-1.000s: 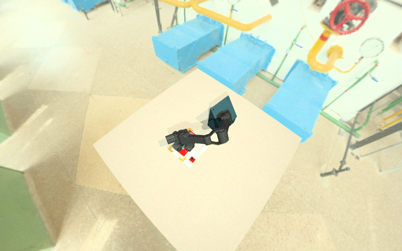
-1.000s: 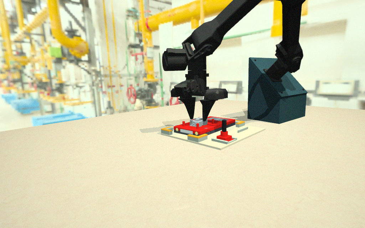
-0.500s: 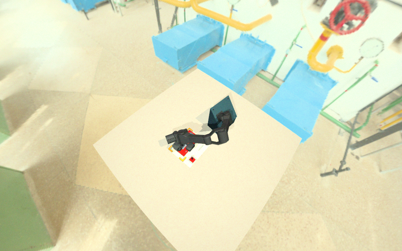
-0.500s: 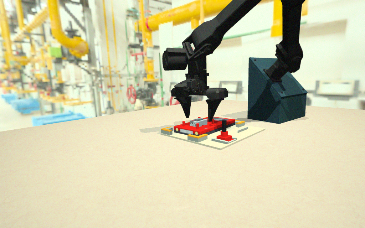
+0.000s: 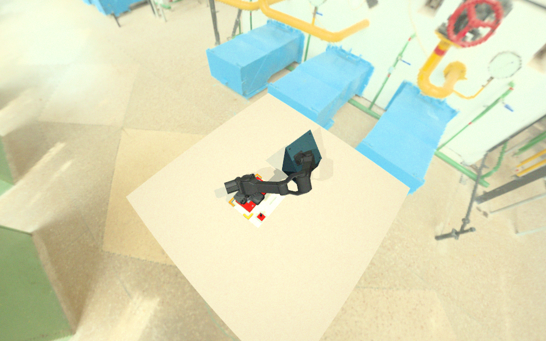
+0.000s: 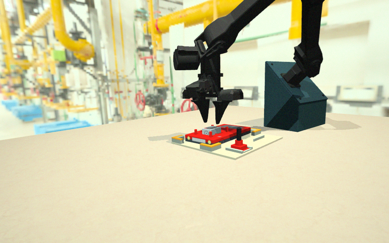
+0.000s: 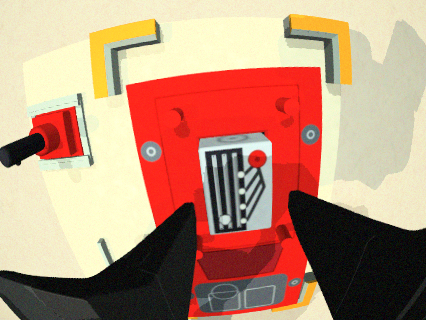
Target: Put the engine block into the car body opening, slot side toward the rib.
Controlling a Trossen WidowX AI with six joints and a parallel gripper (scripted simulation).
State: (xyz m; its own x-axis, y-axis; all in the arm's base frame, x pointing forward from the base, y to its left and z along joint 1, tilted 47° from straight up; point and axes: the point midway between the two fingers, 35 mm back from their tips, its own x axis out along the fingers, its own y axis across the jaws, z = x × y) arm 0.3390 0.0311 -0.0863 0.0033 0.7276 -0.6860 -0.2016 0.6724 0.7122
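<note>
The grey engine block (image 6: 211, 130) (image 7: 237, 185) sits in the opening of the red car body (image 6: 220, 137) (image 7: 225, 107) (image 5: 248, 206). It looks level, and its top stands a little above the hood. A small dark gap shows at its far right corner in the wrist view. Its slot and the rib cannot be made out. My gripper (image 6: 211, 122) (image 7: 242, 205) is partly open and empty. Its fingertips hang above the block, apart from it, one toward each side. Short red posts stand on the hood around the block. In the top view the arm hides the block.
The car lies on a cream plate (image 6: 269, 139) (image 7: 100, 200) between yellow-topped corner brackets (image 6: 211, 145) (image 7: 125, 34) (image 5: 248, 216). Beside it, a red piece with an upright black handle (image 6: 239, 133) (image 7: 22, 149) stands in a grey frame. The arm's dark pedestal (image 6: 281, 100) stands behind.
</note>
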